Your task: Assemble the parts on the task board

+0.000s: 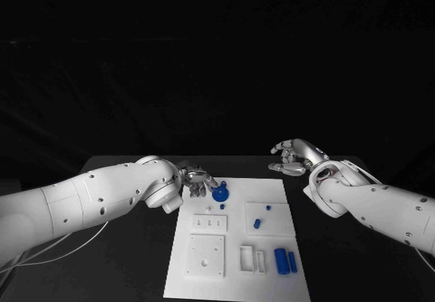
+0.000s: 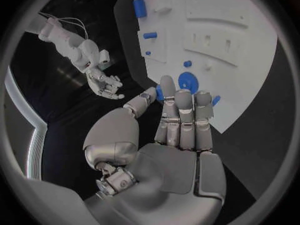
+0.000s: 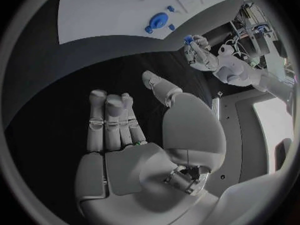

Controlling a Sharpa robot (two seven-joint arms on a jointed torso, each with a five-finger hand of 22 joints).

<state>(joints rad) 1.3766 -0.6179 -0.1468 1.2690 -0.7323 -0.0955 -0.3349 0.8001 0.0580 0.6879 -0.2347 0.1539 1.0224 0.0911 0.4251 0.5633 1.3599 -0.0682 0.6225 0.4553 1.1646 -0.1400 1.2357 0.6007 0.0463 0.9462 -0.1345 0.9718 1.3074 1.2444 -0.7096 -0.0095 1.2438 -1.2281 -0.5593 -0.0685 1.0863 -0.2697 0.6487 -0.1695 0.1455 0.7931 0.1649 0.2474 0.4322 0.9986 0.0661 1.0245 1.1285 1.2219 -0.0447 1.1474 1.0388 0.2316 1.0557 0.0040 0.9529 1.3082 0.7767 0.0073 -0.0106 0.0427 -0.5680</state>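
Head view: left hand (image 1: pixel 195 178) at board's (image 1: pixel 237 277) far left corner, pinching small blue piece (image 1: pixel 214 186) above blue disc (image 1: pixel 221 194), presumably for seating. Right hand (image 1: pixel 291 157) off far right corner, loosely spread, holding nothing.

Left hand (image 1: pixel 195 177) pinching, right hand (image 1: pixel 291 157) empty.

L hand (image 2: pixel 181 122) fingers up close together, thumb alongside, w/ a small blue part (image 2: pixel 160 93) pinched betw. thumb & fingers, over edge of white task board (image 2: pixel 250 50). Just beyond fingertips: round blue disc (image 2: pixel 187 80) on board. Farther on: small blue peg (image 2: pixel 150 35), blue cylinder (image 2: pixel 139 8). R hand (image 2: pixel 106 85) over black counter (image 2: pixel 69 115), well apart, fingers loosely curled.
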